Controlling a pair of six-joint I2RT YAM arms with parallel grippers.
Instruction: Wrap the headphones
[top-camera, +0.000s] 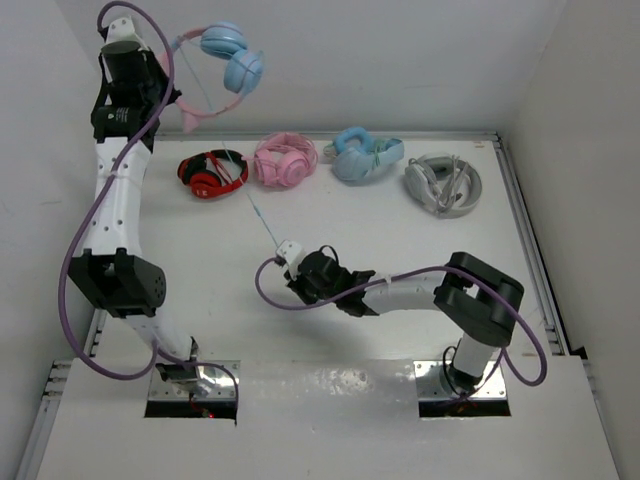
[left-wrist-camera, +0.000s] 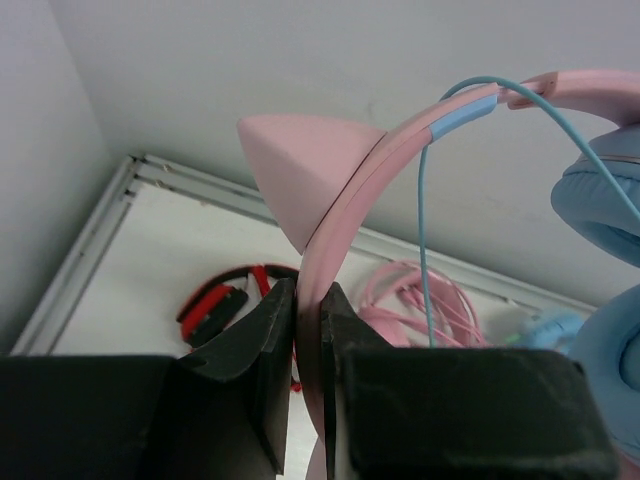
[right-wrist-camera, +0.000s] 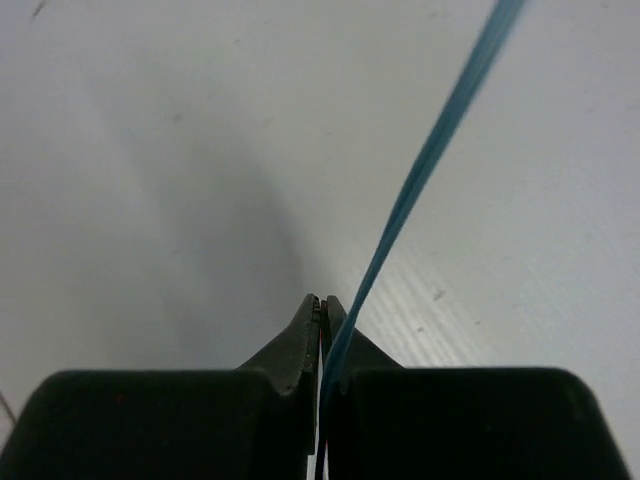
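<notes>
Five headphones: pink-and-blue pair (top-camera: 232, 58), red pair (top-camera: 210, 175), pink pair (top-camera: 285, 162), light-blue pair (top-camera: 365, 155), grey pair (top-camera: 443, 183); two arms (top-camera: 118, 205) (top-camera: 415, 288).

Spare headphones (top-camera: 285, 162) lining far edge, taut cable (top-camera: 262, 215) crossing centre, open table (top-camera: 440, 235) right

A white table (top-camera: 400, 240) sat boxed in by plain white walls: a back wall (top-camera: 400, 60), a left wall (top-camera: 35, 180) and a right wall (top-camera: 590, 130). A pale metal rail (top-camera: 527, 230) ran along the table's right edge, and another seemed to follow the far edge, though it was hard to make out. The near strip (top-camera: 330, 400) was glossy and caught a soft glare. The light was even and diffuse, leaving faint grey shadows on the tabletop.
</notes>
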